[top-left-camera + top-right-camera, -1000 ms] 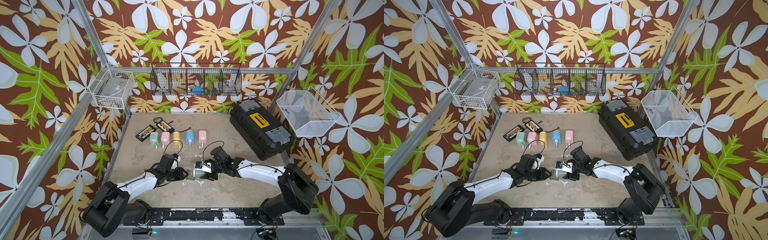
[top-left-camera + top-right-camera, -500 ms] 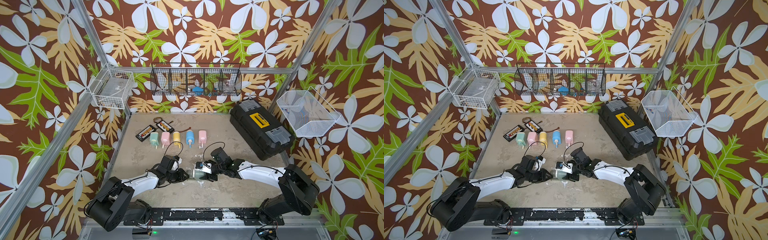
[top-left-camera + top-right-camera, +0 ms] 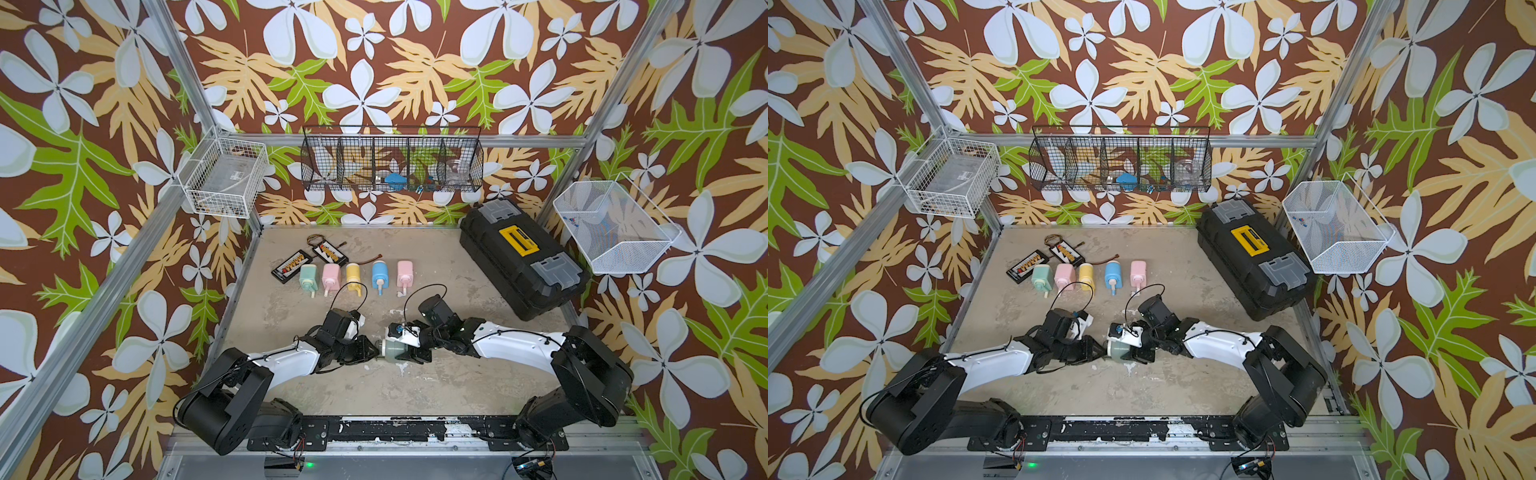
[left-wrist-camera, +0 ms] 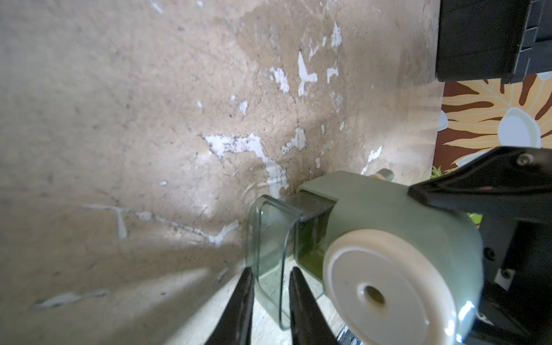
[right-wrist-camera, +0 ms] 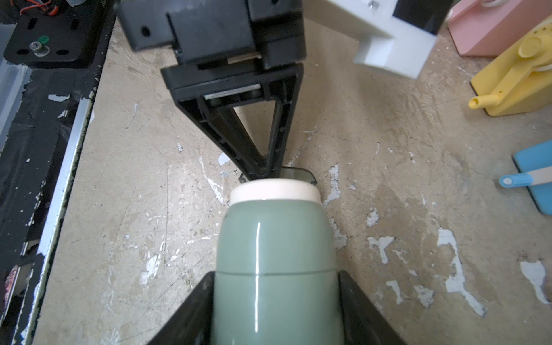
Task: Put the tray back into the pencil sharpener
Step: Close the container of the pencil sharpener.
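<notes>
The sage-green pencil sharpener (image 3: 395, 350) (image 3: 1120, 348) lies on its side mid-table. My right gripper (image 5: 276, 274) (image 3: 409, 352) is shut on its body (image 5: 274, 239), one finger on each flank. The clear tray (image 4: 268, 233) sits partly in the sharpener's slot and still sticks out of it. In the right wrist view only its rim (image 5: 298, 172) shows past the cream end cap. My left gripper (image 4: 271, 270) (image 3: 371, 354) (image 3: 1098, 351) meets it from the left, its two narrow fingers pinching the tray's protruding end wall.
Several pastel sharpeners (image 3: 353, 274) lie in a row behind the grippers, with yellow (image 5: 519, 83) and blue (image 5: 534, 179) ones close by. Two small black boards (image 3: 307, 259) lie back left and a black toolbox (image 3: 523, 257) back right. The black base rail (image 3: 382, 428) runs along the front.
My left gripper has slid right toward the sharpener and its jaws have narrowed onto the tray. The right arm and the sharpener have shifted slightly left.
</notes>
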`<move>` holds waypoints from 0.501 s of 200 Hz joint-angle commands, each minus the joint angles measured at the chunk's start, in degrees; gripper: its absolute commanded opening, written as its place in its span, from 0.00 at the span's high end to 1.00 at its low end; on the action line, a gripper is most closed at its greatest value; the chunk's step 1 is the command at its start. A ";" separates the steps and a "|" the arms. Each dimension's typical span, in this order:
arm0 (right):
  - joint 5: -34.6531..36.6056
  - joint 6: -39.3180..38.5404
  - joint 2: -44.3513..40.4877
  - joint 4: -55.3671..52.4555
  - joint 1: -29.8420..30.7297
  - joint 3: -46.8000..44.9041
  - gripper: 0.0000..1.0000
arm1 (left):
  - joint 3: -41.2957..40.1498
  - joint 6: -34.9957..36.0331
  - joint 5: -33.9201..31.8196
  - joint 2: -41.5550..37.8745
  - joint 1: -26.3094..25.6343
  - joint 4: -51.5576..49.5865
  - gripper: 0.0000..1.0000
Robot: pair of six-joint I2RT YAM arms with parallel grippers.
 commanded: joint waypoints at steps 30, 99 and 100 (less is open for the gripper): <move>-0.73 1.53 0.44 0.49 0.20 -0.48 0.40 | 1.74 1.61 2.83 1.14 0.06 1.03 0.76; -0.67 2.94 0.32 2.54 0.22 -1.42 0.39 | 2.23 1.05 -0.71 -2.62 0.06 -1.45 0.67; -0.67 2.97 0.29 2.55 0.19 -1.44 0.39 | 2.23 0.93 -0.80 -2.89 0.06 -1.46 0.67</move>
